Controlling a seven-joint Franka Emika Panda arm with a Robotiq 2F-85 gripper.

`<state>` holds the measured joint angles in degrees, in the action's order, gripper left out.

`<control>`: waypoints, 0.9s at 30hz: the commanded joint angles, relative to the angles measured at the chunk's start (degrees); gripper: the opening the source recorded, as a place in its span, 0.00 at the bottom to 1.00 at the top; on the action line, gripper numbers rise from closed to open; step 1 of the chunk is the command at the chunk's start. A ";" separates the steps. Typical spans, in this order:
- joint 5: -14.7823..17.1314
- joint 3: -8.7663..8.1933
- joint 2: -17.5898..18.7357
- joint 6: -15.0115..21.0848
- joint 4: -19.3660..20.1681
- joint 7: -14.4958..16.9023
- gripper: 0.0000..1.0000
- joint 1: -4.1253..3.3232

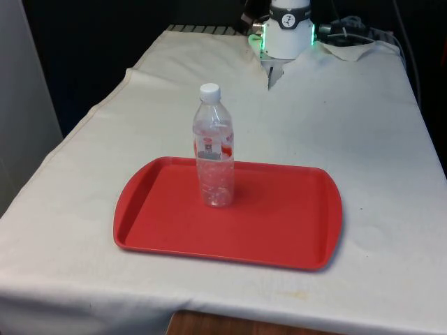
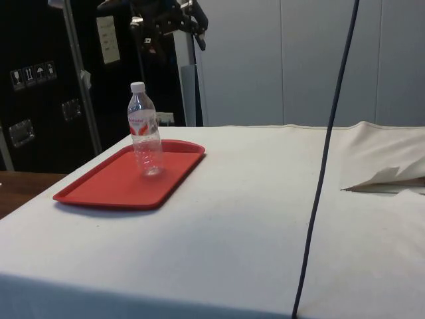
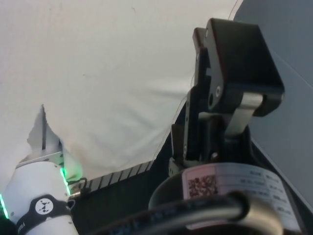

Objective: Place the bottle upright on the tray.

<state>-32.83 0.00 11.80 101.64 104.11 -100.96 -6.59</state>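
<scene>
On red tray (image 1: 293,230), bottle (image 1: 214,150) upright, cap up; gripper (image 3: 230,112) far off, grip state unreadable. Keep clear, no bump.

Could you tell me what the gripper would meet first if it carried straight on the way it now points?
Probably the table top: the gripper points down at a slant towards the white cloth. Depth is unclear.
</scene>
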 commanded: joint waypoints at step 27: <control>-2.01 -2.29 -5.44 6.19 7.73 5.61 1.00 0.63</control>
<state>-35.29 -2.35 6.93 106.63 111.27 -96.03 -6.19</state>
